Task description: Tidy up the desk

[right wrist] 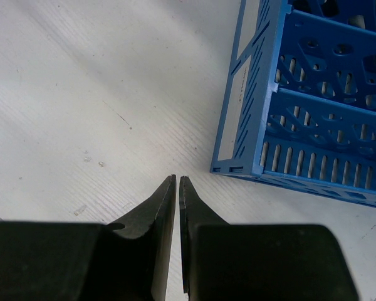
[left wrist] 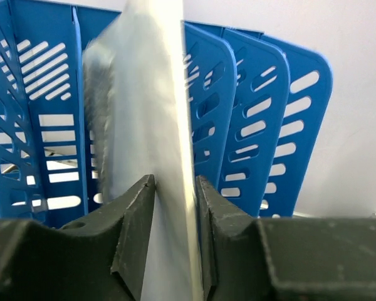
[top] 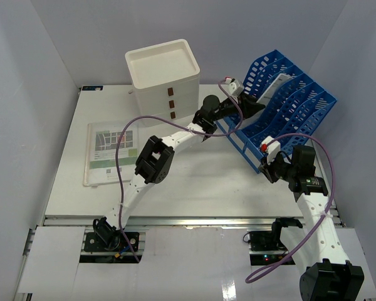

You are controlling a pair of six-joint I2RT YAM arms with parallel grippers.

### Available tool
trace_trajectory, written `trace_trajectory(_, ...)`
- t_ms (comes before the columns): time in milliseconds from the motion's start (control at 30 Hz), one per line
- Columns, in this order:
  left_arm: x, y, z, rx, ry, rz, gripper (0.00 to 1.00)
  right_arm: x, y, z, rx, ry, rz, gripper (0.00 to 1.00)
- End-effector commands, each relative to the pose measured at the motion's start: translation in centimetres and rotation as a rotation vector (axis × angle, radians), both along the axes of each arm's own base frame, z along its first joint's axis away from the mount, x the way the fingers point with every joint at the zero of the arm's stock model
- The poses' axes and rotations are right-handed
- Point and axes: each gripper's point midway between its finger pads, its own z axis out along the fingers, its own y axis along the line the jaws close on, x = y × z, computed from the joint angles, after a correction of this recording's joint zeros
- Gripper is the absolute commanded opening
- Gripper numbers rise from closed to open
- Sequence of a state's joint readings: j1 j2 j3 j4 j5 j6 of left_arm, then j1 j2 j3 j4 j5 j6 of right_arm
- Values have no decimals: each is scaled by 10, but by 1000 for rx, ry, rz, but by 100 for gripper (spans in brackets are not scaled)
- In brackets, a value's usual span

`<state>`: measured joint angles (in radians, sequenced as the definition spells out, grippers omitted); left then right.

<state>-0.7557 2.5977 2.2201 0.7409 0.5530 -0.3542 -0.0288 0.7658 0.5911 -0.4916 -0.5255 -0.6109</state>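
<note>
On the white desk [top: 200,182] a blue file rack [top: 294,113] stands at the back right. My left gripper [top: 250,103] reaches into the rack. In the left wrist view a white sheet [left wrist: 144,113] stands on edge among the blue dividers [left wrist: 250,125]. It passes between the parted fingers of that gripper [left wrist: 175,185], its bright edge close to the right finger and blurred higher up. My right gripper [top: 269,170] hovers low over the desk [right wrist: 81,94] just in front of the rack's near corner [right wrist: 238,166]. It [right wrist: 177,179] is shut with nothing in it.
A white three-drawer box [top: 163,81] stands at the back centre, beside the left arm's wrist. A printed paper in a clear sleeve [top: 109,150] lies flat on the left of the desk. Grey walls close in the sides. A metal rail [top: 188,221] runs along the front.
</note>
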Motion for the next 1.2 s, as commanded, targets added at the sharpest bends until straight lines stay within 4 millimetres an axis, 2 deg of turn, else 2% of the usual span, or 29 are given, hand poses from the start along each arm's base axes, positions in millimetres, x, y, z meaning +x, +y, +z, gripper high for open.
trace_trajectory(0,4,9,26,-36,-51,49,67,6,-1,5,0,-31,-3,13)
trace_trajectory(67,2,13,28,-29,-61,63,77,5,-1,5,0,-31,-3,13)
trace_trajectory(100,2,14,31,-20,-69,71,78,5,-1,5,1,-31,-3,13)
trace_trajectory(333,16,13,52,50,-131,135,81,5,-1,5,2,-32,-3,13)
trace_trajectory(467,25,17,63,63,-155,192,78,5,0,6,4,-34,-2,13)
trace_trajectory(567,26,17,69,62,-155,197,68,5,0,6,5,-34,0,13)
trace_trajectory(633,27,14,66,58,-145,193,67,5,0,6,5,-35,1,13)
trace_trajectory(800,27,5,63,43,-148,203,73,5,0,7,5,-37,0,13)
trace_trajectory(1033,27,-3,51,69,-154,212,57,4,1,7,9,-37,5,13)
trace_trajectory(1067,25,-3,51,69,-149,208,57,4,1,7,8,-38,5,13)
trace_trajectory(1167,18,4,67,23,-165,213,70,3,2,8,12,-40,14,16)
